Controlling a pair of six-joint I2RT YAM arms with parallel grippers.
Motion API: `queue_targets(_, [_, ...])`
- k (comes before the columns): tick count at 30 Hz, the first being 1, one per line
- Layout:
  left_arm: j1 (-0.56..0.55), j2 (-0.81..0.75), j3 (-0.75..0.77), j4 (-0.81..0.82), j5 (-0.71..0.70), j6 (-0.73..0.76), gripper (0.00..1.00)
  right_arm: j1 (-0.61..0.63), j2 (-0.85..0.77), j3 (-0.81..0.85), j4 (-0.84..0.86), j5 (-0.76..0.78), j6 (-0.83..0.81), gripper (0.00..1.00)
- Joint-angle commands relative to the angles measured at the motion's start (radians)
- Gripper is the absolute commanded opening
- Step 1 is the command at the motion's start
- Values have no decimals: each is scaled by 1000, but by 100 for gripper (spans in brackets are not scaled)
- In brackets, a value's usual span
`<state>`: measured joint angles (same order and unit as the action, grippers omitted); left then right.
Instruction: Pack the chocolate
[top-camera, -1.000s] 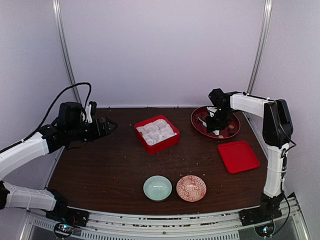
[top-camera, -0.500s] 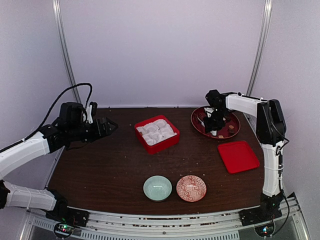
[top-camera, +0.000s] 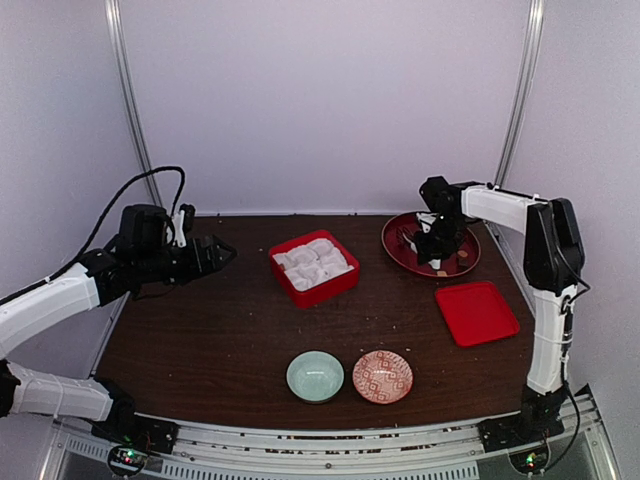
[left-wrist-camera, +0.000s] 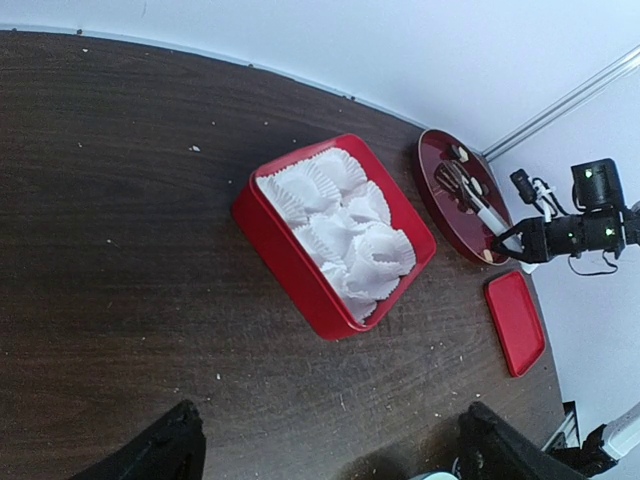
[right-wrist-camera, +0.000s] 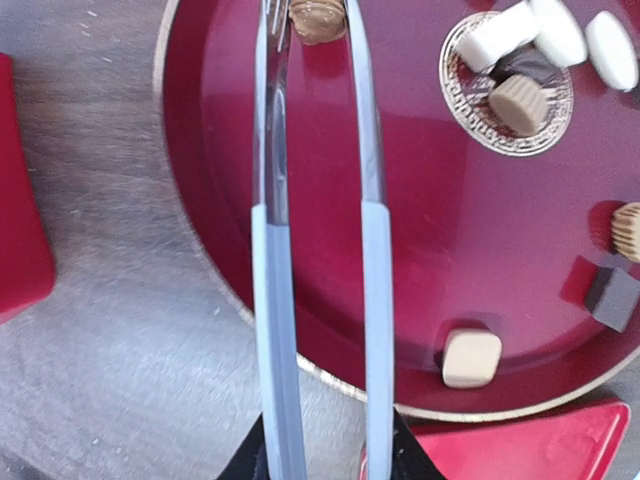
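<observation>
In the right wrist view my right gripper (right-wrist-camera: 328, 462) is shut on the slim silver tongs (right-wrist-camera: 365, 250). The two tong arms reach over the dark red plate (right-wrist-camera: 400, 240), and their tips flank a round brown chocolate (right-wrist-camera: 318, 20) at the top edge. More chocolate lies on the plate: a tan cube (right-wrist-camera: 471, 358), whitish pieces (right-wrist-camera: 500, 35), a tan round one (right-wrist-camera: 520, 100) and a dark one (right-wrist-camera: 612, 297). From above, the right gripper (top-camera: 432, 240) is over the plate (top-camera: 395, 255). My left gripper (top-camera: 222, 252) hangs open and empty left of the red box (top-camera: 340, 285).
The red box (left-wrist-camera: 290, 255) holds white crinkled paper cups (left-wrist-camera: 345, 225). Its red lid (top-camera: 477, 312) lies at the right, near the plate. A pale green bowl (top-camera: 315, 376) and a red patterned bowl (top-camera: 382, 376) stand near the front edge.
The tong arms have been squeezed closer together by the right gripper. The right arm shifted slightly left over the plate and came back. The left arm has not moved.
</observation>
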<state>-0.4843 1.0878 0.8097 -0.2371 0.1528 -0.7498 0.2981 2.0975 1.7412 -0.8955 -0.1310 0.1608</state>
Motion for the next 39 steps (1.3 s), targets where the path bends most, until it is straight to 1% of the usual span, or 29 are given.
queue_targets(1, [6,8,26,36,-2,3,90,-7,-111,-16,1,-20,-14,19])
queue_targets(5, [7,4,25,36,-5,2,90,-5,-163,-37,7,-54,-21,18])
queue_targets(9, [6,2,22,36,-6,4,90,8,-232,-67,26,-135,-30,18])
queue_targets(13, [6,2,19,45,-1,11,91,66,-283,-70,26,-201,-50,18])
queue_targets(16, [6,4,18,53,10,16,91,125,-289,-56,22,-246,-55,18])
queue_targets(22, [6,-5,19,46,5,22,91,250,-226,17,-12,-268,-58,18])
queue_targets(27, [7,-12,12,37,0,23,91,329,-149,80,-36,-289,-55,18])
queue_targets(33, [7,-14,3,39,-1,18,91,386,-77,127,-61,-301,-54,18])
queue_targets(39, [7,-12,2,41,-2,17,91,408,-39,128,-53,-314,-42,18])
